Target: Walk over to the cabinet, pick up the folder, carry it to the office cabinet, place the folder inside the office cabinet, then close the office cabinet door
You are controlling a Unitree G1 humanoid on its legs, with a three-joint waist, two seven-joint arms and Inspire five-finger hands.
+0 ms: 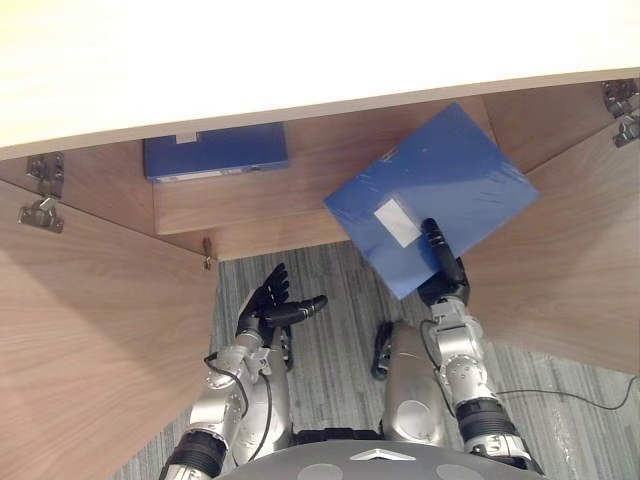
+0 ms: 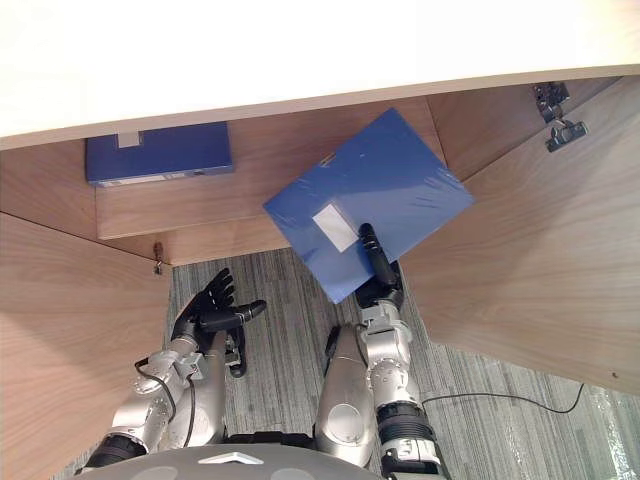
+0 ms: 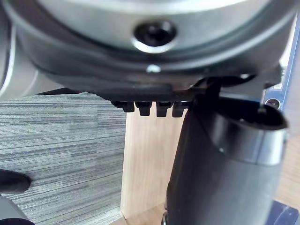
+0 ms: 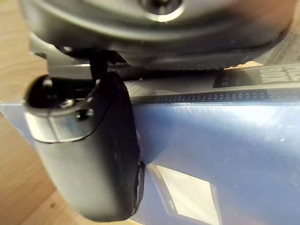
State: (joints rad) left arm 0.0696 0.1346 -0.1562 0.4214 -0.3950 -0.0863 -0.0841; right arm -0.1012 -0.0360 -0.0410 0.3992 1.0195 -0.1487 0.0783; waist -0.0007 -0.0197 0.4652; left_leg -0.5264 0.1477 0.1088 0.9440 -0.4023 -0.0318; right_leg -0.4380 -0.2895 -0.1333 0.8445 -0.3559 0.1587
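A blue folder (image 1: 440, 190) with a white label is held tilted over the front edge of the open office cabinet's shelf (image 1: 290, 190). My right hand (image 1: 443, 268) is shut on its near corner, thumb lying on top of the cover (image 4: 225, 154). A second blue folder (image 1: 214, 151) lies flat deep in the cabinet at the left. My left hand (image 1: 268, 305) hangs open and empty below the shelf edge, over the carpet.
The cabinet's wooden doors stand open on both sides: left door (image 1: 90, 330), right door (image 1: 570, 270). A pale cabinet top (image 1: 300, 60) overhangs the shelf. Metal hinges (image 1: 42, 190) sit at the upper corners. Grey carpet (image 1: 330, 300) lies below.
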